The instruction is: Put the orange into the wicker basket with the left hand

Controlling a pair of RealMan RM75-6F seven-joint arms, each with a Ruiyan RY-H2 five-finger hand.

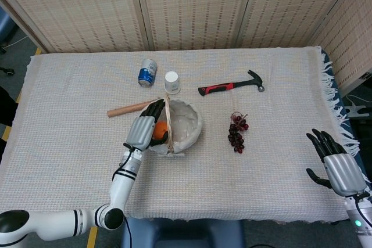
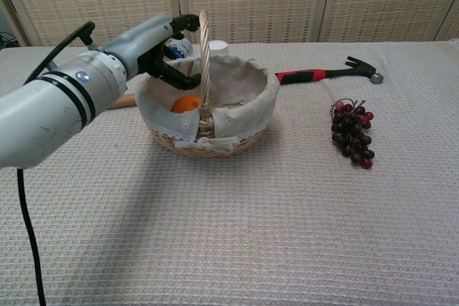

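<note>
The orange (image 2: 186,103) lies inside the wicker basket (image 2: 237,116), against its left wall beside the upright handle; from the head view the orange (image 1: 160,128) peeks out under my fingers. My left hand (image 2: 154,46) hovers just above the basket's left rim with its fingers spread and nothing in them; in the head view the left hand (image 1: 143,130) covers the basket's (image 1: 187,126) left side. My right hand (image 1: 336,164) stays open near the table's right front corner, far from the basket.
A wooden rolling pin (image 1: 129,108) lies just left of the basket behind my left hand. A blue can (image 1: 147,73) lies on its side and a white cup (image 1: 171,82) stands behind the basket. A hammer (image 1: 231,86) and grapes (image 1: 237,131) lie to its right.
</note>
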